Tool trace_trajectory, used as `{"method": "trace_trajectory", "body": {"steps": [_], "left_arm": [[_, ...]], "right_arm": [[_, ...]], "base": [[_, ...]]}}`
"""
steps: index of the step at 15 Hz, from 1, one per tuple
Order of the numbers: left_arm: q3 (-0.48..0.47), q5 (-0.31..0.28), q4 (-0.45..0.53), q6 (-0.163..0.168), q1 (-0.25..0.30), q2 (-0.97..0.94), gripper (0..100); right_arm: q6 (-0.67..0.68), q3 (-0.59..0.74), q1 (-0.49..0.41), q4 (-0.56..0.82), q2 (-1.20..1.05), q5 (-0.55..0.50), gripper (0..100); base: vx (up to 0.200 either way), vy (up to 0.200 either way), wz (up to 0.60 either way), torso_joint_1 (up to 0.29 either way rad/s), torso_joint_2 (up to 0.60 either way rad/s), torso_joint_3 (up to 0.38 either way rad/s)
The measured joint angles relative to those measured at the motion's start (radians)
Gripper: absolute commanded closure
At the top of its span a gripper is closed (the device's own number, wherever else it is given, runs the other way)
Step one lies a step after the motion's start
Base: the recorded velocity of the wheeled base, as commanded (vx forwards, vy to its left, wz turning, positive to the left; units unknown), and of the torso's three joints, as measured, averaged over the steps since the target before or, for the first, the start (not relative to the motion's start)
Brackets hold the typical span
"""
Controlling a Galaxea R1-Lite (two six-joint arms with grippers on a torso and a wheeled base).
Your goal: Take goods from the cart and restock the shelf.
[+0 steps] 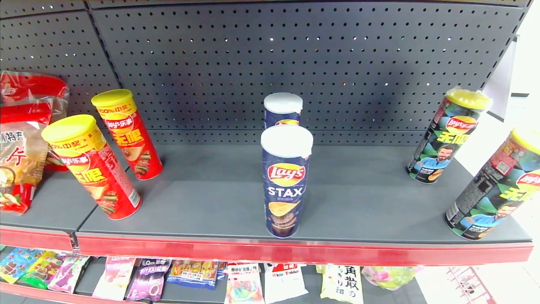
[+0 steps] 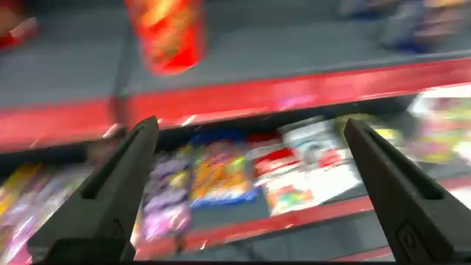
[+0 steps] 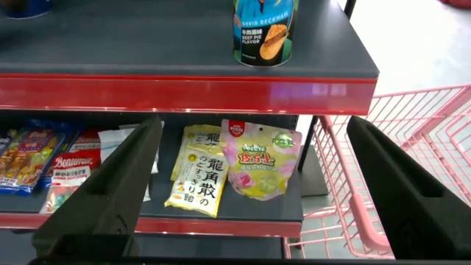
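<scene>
Shelf deck (image 1: 358, 198): flat dark metal with a glossy red front lip and a perforated back panel.

- On it stand upright chip canisters in front-and-back pairs:
  - red canisters (image 1: 95, 169) with yellow lids, left
  - blue canisters (image 1: 286, 185) with white lids, centre
  - dark canisters (image 1: 447, 135) with yellow lids, right
- Bare deck lies between the pairs.
- Crinkly snack bags (image 1: 21, 143) sit at the far left.
- Soft pouches (image 3: 261, 165) lie on the lower shelf.
- The pink wire cart (image 3: 427, 90) stands low, to the right of the shelf. I cannot tell what it holds.

Left gripper (image 2: 252, 125): fingers spread wide, nothing between them. It is near the red lip, in front of the lower shelf.

Right gripper (image 3: 255, 121): also spread wide and empty, near the shelf's right end.

Judgement: stock like these canisters would be light, with stiff, slick walls, and tall enough to tip. The chips inside are fragile. Clamp at mid-body, across the tube, and keep off the snap-on lid.
</scene>
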Motion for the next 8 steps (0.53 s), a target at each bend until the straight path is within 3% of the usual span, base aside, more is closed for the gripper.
{"method": "trace_trajectory", "body": {"steps": [1,2,3,4,5,6,8], "left_arm": [[0.01,0.009,-0.006,0.0,0.0,0.0,0],[0.014,0.078,-0.007,-0.008,0.0,0.0,0],[0.017,0.213,-0.006,-0.04,0.0,0.0,0],[0.019,0.32,-0.003,-0.105,0.0,0.0,0],[0.02,0.34,-0.001,-0.132,0.0,0.0,0],[0.021,0.288,0.0,-0.13,0.0,0.0,0],[0.021,0.022,0.028,-0.033,0.0,0.0,0]], "right_arm": [[-0.001,-0.001,0.002,0.0,-0.005,0.006,0],[0.003,-0.019,0.006,0.0,0.0,0.016,0],[0.018,-0.061,0.011,0.0,0.022,0.02,0],[0.036,-0.143,0.016,-0.001,0.072,0.023,0],[0.043,-0.239,0.023,-0.002,0.146,0.029,0],[0.027,-0.337,0.035,-0.005,0.24,0.045,0],[-0.019,-0.494,0.1,-0.007,0.451,0.121,0]], "base": [[0.0,0.0,0.0,0.0,0.0,0.0],[0.0,0.0,0.0,0.0,0.0,0.0],[0.0,0.0,0.0,0.0,0.0,0.0],[0.0,0.0,0.0,0.0,0.0,0.0],[0.0,0.0,0.0,0.0,0.0,0.0],[0.0,0.0,0.0,0.0,0.0,0.0],[0.0,0.0,0.0,0.0,0.0,0.0]]}}
